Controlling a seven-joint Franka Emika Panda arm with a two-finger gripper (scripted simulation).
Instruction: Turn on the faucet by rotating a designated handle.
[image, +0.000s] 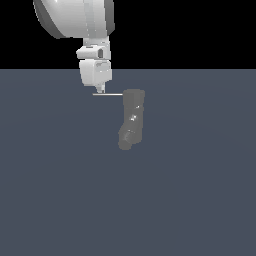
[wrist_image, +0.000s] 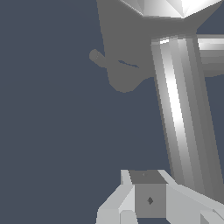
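In the exterior view, you are looking at the faucet (image: 132, 120) standing on the blue-grey worktop (image: 200, 200), well away from the near edge and closer to the far one, with its spout stub angling down toward the near edge. The handle (image: 111, 94) is sticking out sideways from the faucet's top toward the exterior view's left, and your gripper (image: 100, 91) is hanging straight down with its tips right at the rod's outer end, touching it or just beside it. The jaws are looking narrow from here, but you cannot tell whether they are pinching the rod or only resting against it. In the wrist view, the handle (wrist_image: 181, 118) is running as a bright faceted bar right beside the gripper (wrist_image: 148, 205), and the faucet (wrist_image: 124, 57) is showing as a dull grey mass beyond; the jaws' opening is not showing here either. Judging by this, the approach is looking finished, while the turn itself is looking wholly ahead of you, since nothing here is showing the handle swung.
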